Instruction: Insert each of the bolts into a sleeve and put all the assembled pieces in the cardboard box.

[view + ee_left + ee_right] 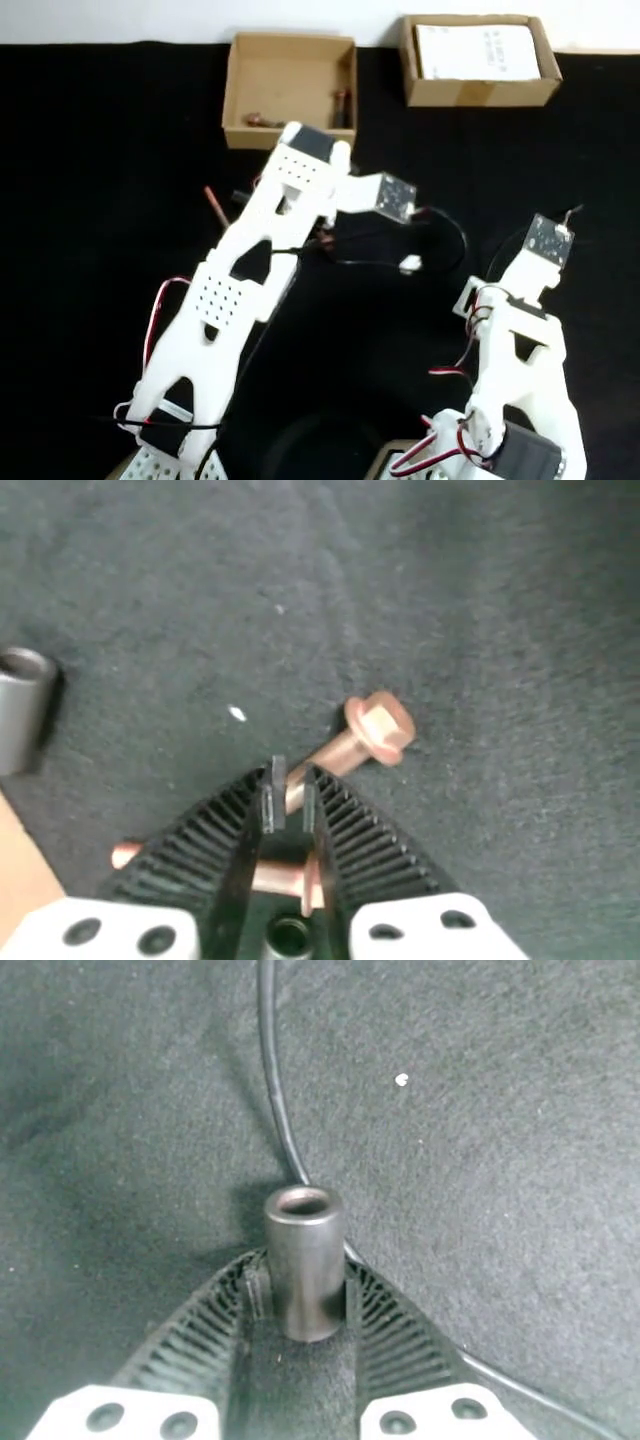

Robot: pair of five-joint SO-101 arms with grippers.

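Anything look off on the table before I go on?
A loose black cable trails across the table, passing under the sleeve held upright in the right gripper; it might snag. Nothing else stands out.

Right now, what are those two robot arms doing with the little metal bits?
The left gripper is pinching a copper bolt by its shaft. The right gripper holds a grey sleeve between its fingers. The bolt isn't in the sleeve yet. Some pieces already lie in the cardboard box.

Left tool [291, 782], right tool [303, 1270], both clamped
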